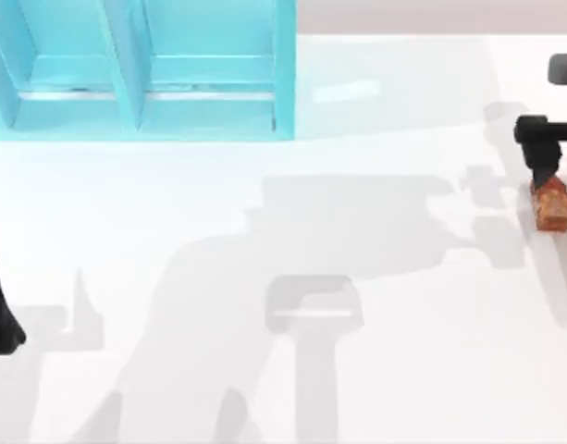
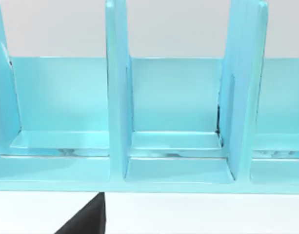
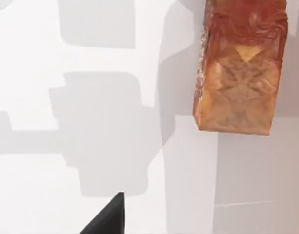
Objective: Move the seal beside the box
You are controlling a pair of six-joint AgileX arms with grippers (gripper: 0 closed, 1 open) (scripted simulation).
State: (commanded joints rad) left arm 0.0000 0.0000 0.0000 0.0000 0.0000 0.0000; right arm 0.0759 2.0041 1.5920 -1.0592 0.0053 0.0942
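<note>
Top view puts the seal [image 1: 552, 203] at the table's [image 1: 265, 277] far right edge, with the right gripper [image 1: 545, 174] directly over it — its fingers are clear of the seal. Well apart, at upper left, stands the turquoise box [image 1: 144, 69] with its open compartments. Right wrist view shows the seal [image 3: 241, 68] close against white tabletop. Left arm [image 1: 1, 305] sits parked at the left edge — whether its fingers are spread, I cannot tell
</note>
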